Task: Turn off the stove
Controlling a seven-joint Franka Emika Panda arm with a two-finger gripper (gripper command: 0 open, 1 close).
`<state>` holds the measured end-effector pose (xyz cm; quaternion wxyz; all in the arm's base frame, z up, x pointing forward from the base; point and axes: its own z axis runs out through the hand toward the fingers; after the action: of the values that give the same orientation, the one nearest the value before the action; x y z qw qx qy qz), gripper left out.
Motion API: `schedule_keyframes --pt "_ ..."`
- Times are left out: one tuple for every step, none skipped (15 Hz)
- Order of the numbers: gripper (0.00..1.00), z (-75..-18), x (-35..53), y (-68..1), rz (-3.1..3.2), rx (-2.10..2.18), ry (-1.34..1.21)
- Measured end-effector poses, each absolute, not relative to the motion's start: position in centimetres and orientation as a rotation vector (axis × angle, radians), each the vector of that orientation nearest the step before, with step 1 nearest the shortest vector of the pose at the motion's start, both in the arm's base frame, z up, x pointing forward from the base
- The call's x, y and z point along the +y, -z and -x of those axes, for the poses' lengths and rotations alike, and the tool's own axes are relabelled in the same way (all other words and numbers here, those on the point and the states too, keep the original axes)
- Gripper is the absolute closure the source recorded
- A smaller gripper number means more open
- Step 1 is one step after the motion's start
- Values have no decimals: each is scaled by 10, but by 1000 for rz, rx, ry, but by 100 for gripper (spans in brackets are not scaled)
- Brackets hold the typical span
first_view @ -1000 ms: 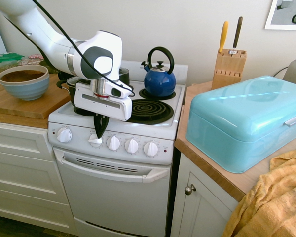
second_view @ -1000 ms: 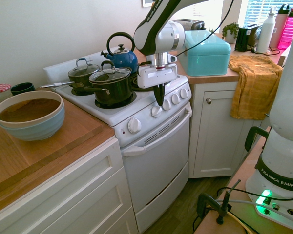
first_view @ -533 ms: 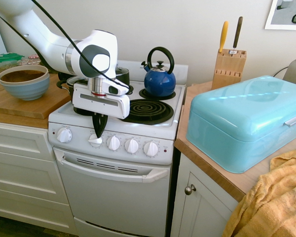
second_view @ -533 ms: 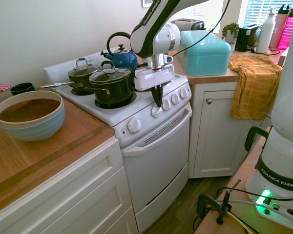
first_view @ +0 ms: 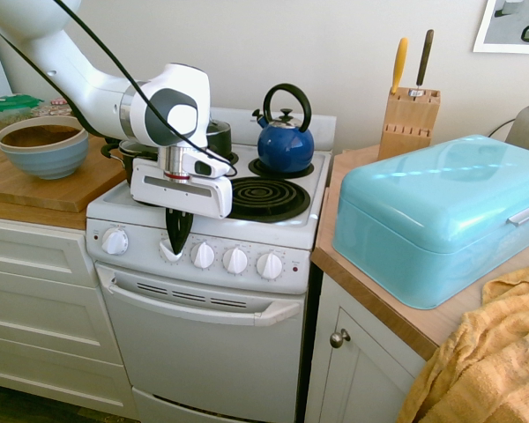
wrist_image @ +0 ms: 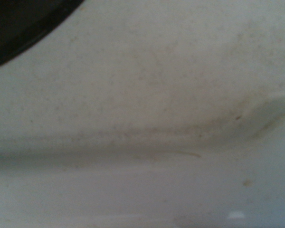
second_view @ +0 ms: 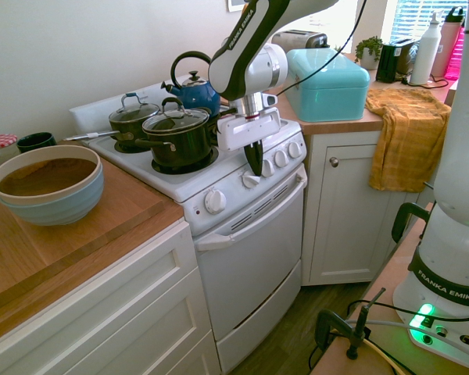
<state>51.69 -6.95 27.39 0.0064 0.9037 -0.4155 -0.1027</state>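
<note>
In the wrist view the stovetop [wrist_image: 142, 85] is blurred — a dark rim [wrist_image: 33, 35] cut off at the corner; no knobs are in view.

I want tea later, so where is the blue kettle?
In the first exterior view, the kettle sits on the stove's back-right burner, behind the bare front coil.

On the stove [first_view: 203, 326], the kettle [first_view: 286, 148] sits on a back burner, with two lidded pots beside it, one pot [second_view: 177, 137] before the other [second_view: 133, 119]. In the first exterior view, a bowl [first_view: 44, 159] rests on the surface [first_view: 88, 181] left of the stove; right of it, a bread box [first_view: 441, 216] stands before the knife block [first_view: 409, 125].
</note>
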Motion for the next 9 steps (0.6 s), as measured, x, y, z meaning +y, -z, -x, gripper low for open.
schedule_keyframes --pt "100 -516 -71 -273 -2851 -1293 335" --pt "100 -516 -73 -273 -2873 -1292 348" --pt "100 -515 -76 -272 -2893 -1297 360" --pt "100 -514 -78 -271 -2910 -1303 366" --pt "100 -512 -80 -268 -2920 -1310 371" --pt "100 -510 -81 -265 -2926 -1317 378" --pt "100 -507 -81 -261 -2929 -1324 390" --pt "100 -505 -82 -257 -2932 -1332 389" --pt "100 -503 -84 -253 -2932 -1344 376"
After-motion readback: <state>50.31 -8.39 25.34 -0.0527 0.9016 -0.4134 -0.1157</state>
